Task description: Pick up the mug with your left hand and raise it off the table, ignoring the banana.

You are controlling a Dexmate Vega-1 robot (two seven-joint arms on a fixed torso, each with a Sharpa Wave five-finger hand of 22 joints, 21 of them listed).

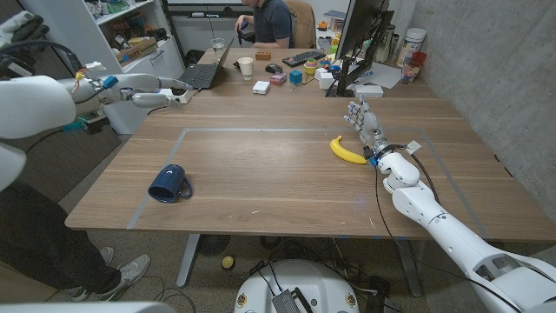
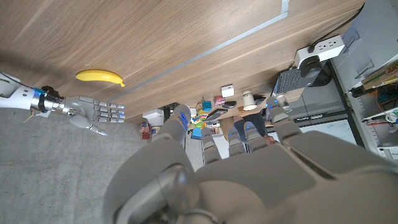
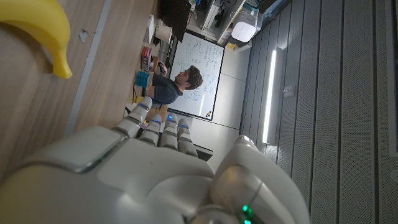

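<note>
A dark blue mug (image 1: 169, 183) lies on its side near the table's front left, handle toward the right. My left hand (image 1: 155, 92) hovers high over the far left edge of the table, well away from the mug, fingers stretched out and holding nothing; its palm (image 2: 249, 171) looms large in the left wrist view. A yellow banana (image 1: 347, 151) lies right of centre. My right hand (image 1: 366, 122) stands just beside it, fingers extended forward, empty. The banana (image 2: 99, 76) and right hand (image 2: 93, 112) also show in the left wrist view, the banana (image 3: 38, 31) again in the right wrist view.
A taped rectangle (image 1: 261, 130) marks the wooden table. Beyond its far edge stand a laptop (image 1: 201, 74), a paper cup (image 1: 246, 67), a keyboard (image 1: 304, 58) and a monitor (image 1: 360, 39). A person (image 1: 271, 22) sits behind them. A shelf unit (image 1: 130, 43) stands at far left.
</note>
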